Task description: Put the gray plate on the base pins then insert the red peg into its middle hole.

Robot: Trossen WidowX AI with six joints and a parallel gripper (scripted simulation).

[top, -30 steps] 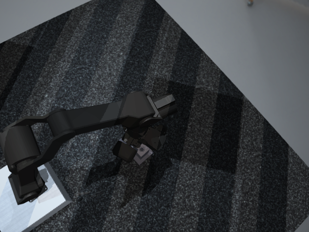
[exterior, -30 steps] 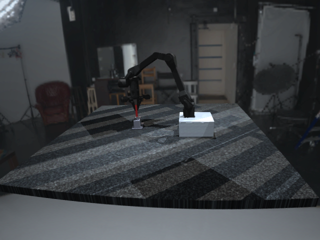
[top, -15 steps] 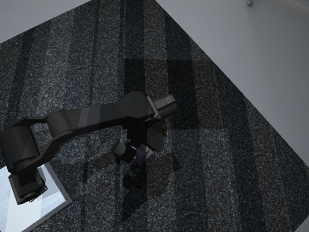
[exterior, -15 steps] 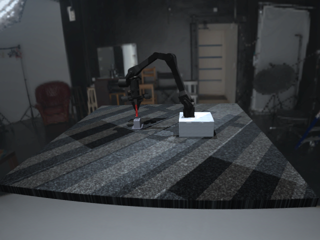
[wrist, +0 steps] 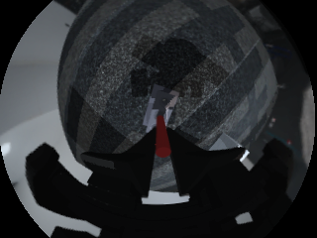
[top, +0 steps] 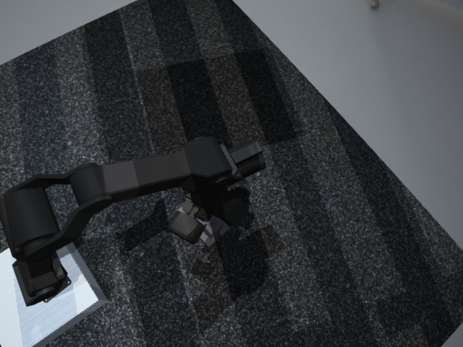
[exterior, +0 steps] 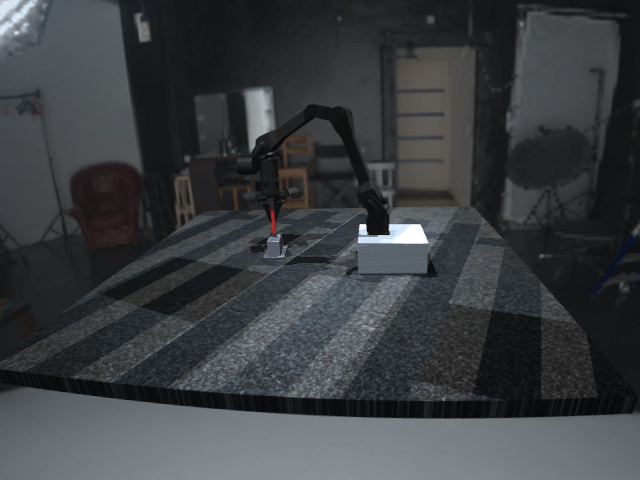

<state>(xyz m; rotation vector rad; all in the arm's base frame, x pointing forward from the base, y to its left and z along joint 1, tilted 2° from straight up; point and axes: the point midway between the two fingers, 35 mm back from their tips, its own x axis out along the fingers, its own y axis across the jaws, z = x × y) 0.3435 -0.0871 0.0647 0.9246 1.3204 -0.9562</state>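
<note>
The striped tabletop (top: 336, 209) (exterior: 248, 335) (wrist: 119, 69) carries a white box (top: 80, 291) (exterior: 392, 258) (wrist: 225, 144) under the black robot arm (top: 149, 177) (exterior: 302, 121); the gripper (exterior: 273, 210) (wrist: 161, 130) pinches the upright red peg (exterior: 273, 222) (wrist: 161, 139), right above the gray base (top: 215, 231) (exterior: 274, 246) (wrist: 150, 110).
</note>
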